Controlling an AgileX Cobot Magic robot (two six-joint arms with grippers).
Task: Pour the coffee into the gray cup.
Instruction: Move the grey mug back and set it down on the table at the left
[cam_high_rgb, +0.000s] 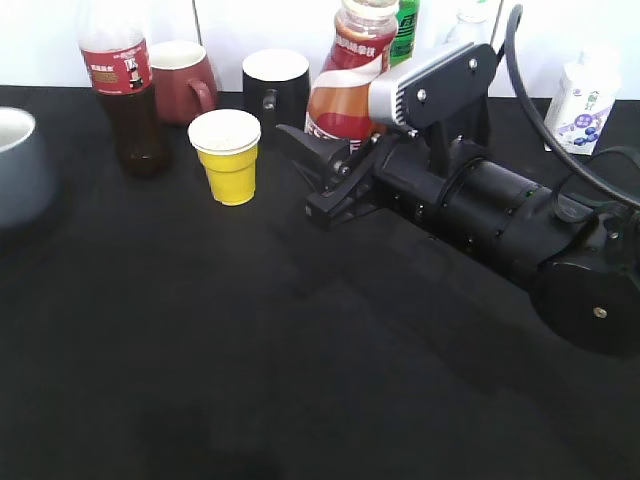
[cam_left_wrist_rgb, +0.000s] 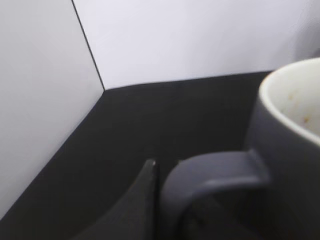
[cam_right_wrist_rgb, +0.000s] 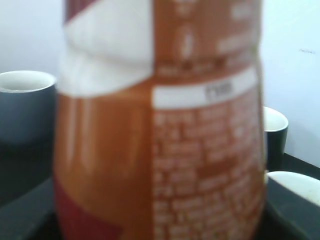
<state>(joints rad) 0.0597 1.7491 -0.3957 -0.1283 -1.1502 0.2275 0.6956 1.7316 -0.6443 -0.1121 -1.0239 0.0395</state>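
Black table (cam_high_rgb: 250, 370), white wall (cam_left_wrist_rgb: 200, 35)

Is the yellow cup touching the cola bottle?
No. In the exterior view the yellow cup stands apart from the cola bottle, with bare black table showing between them.

Wide bare table (cam_high_rgb: 300, 380) from four through eight o'clock, easy passage there. Up at twelve it's crowded: cola bottle (cam_high_rgb: 125, 90), dark-red mug (cam_high_rgb: 182, 82), yellow cup (cam_high_rgb: 229, 156), black mug (cam_high_rgb: 275, 85) standing close together (narrow gaps only). The right arm (cam_high_rgb: 490, 215) blocks three o'clock.
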